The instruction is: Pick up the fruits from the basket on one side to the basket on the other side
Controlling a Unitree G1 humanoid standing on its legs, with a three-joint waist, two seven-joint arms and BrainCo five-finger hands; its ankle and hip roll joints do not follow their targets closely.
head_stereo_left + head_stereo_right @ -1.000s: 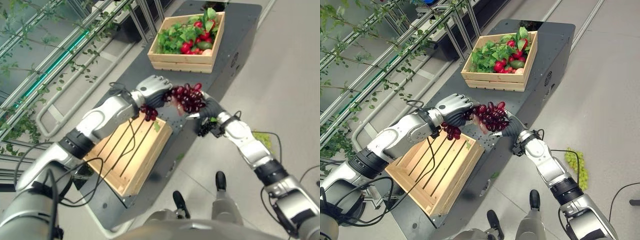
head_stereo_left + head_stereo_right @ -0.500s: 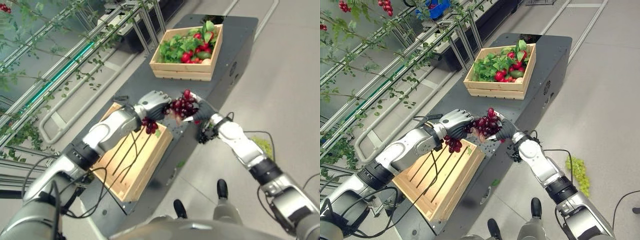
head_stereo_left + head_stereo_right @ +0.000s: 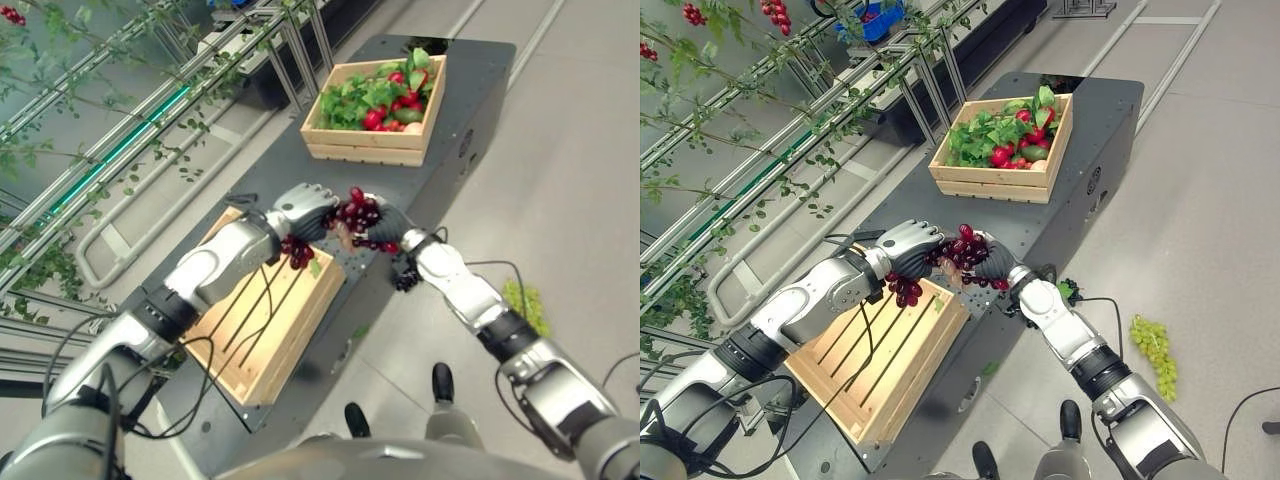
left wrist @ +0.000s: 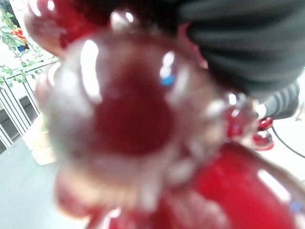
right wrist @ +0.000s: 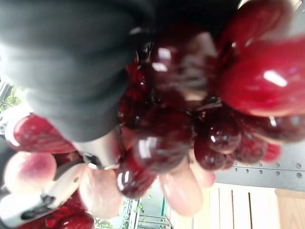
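The bunch of red grapes hangs in the air between the two crates, over the dark counter, just past the near crate's far corner. Both hands have it: the left hand has its fingers curled round the bunch's left part, with a cluster dangling below it, and the right hand cups and grips the right part from the other side.

By its look the bunch is light and loose rather than stiff. The berries are glossy, so likely slippery, and the parts outside the grip sag. Single berries may pull free under a hard squeeze. I judge the safest hold to be under the mass or at the stem, with a soft closing of the fingers, not a pinch on outer berries.

The empty slatted crate sits right below the left forearm. The far crate holds leaves, red fruit and something green.

The head views give the layout: both arms, both crates, and a bunch of green grapes lying on the floor to the right, which the wrist views miss. The right wrist view, from very close, shows dark and pale berries pressed against the hand's cover, and a strip of the wooden crate beyond. The left wrist view shows shiny berries up against the lens.
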